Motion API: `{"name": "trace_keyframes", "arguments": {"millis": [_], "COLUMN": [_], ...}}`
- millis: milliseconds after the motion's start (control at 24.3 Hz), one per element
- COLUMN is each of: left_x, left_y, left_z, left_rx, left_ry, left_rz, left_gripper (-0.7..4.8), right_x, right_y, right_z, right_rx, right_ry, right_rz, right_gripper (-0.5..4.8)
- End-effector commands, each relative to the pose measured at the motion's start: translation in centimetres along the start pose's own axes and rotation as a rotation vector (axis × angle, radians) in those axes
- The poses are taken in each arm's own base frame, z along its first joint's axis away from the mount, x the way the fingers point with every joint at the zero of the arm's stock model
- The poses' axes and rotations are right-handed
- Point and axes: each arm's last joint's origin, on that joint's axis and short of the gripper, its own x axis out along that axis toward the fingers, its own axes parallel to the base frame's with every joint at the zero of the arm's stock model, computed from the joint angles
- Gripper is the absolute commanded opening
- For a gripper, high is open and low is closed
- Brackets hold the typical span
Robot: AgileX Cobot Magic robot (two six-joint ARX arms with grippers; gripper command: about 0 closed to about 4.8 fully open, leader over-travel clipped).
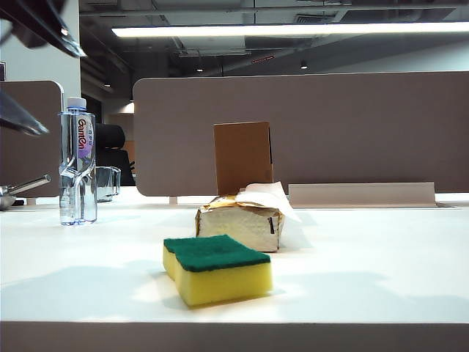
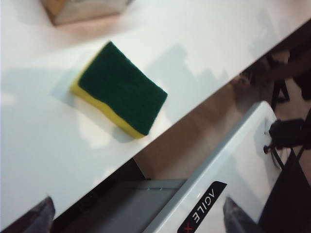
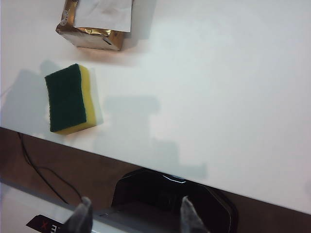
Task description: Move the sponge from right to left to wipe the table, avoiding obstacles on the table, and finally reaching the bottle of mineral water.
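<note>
The yellow sponge [image 1: 217, 268] with its green top lies flat near the front of the white table [image 1: 381, 264]. Behind it sits the crumpled tissue pack [image 1: 242, 224], and behind that the upright brown cardboard box [image 1: 243, 156]. The bottle of mineral water [image 1: 77, 161] stands at the far left. My left gripper [image 2: 138, 221] hangs open and empty off the table's front edge, short of the sponge [image 2: 121, 87]. My right gripper [image 3: 135, 216] is also open and empty, back over the front edge, with the sponge [image 3: 70, 97] and tissue pack [image 3: 95, 24] ahead of it.
A small clear glass mug [image 1: 107, 183] stands just behind the bottle. A metal handle [image 1: 26, 185] pokes in at the left edge. Dark blurred arm parts [image 1: 44, 29] cross the top left corner. Brown partition panels [image 1: 330, 125] wall off the back.
</note>
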Motion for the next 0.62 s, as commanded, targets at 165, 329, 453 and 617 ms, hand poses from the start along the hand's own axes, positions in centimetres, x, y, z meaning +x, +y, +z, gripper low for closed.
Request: {"name": "trace_keyframes", "arguments": {"millis": [165, 329, 453, 617], "left_x": [4.0, 7.2, 8.7, 10.5], "left_y": [0.2, 1.6, 2.6, 4.0], "left_z": [1.3, 1.9, 2.3, 2.8], "left_rx": [0.071, 0.044, 0.011, -0.035], "left_ry": [0.091, 0.153, 0.159, 0.151], "left_rz": [-0.019, -0.003, -0.008, -0.026], "left_gripper": [4.79, 4.79, 4.79, 4.79], "right_x": [-0.1, -0.1, -0.1, -0.1], "right_y": [0.1, 0.2, 0.2, 0.2], "right_z": [0.1, 0.1, 0.1, 0.1], "right_rx": [-0.008, -0.009, -0.010, -0.010], "right_ry": [-0.013, -0.011, -0.010, -0.011], "right_rz": [0.008, 0.029, 0.036, 0.036], "right_gripper": [2.33, 2.33, 2.33, 2.33]}}
